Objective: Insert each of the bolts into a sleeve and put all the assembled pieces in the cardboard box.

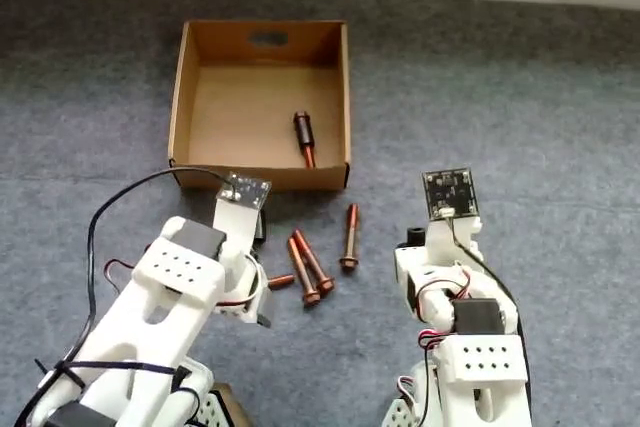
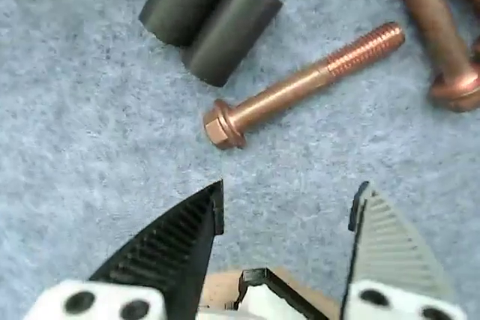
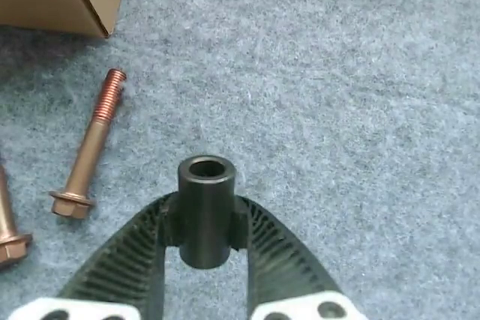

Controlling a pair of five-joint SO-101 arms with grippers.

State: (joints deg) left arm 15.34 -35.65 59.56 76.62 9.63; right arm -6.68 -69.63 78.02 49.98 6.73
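Observation:
My right gripper (image 3: 204,213) is shut on a dark sleeve (image 3: 206,204), held upright with its bore facing up, just above the carpet. A copper bolt (image 3: 88,148) lies beside it. My left gripper (image 2: 289,198) hangs open over the carpet, with a copper bolt (image 2: 300,88) lying just past its fingertips. Two dark sleeves (image 2: 214,13) lie side by side beyond that bolt. More bolts (image 1: 310,267) lie between the arms. The cardboard box (image 1: 180,97) holds one assembled piece (image 1: 303,137).
Grey carpet covers the whole table. The box stands behind the left arm (image 1: 190,267), its front wall close to that arm's wrist camera. A black cable (image 1: 110,212) loops at the left. Open carpet lies right of the box.

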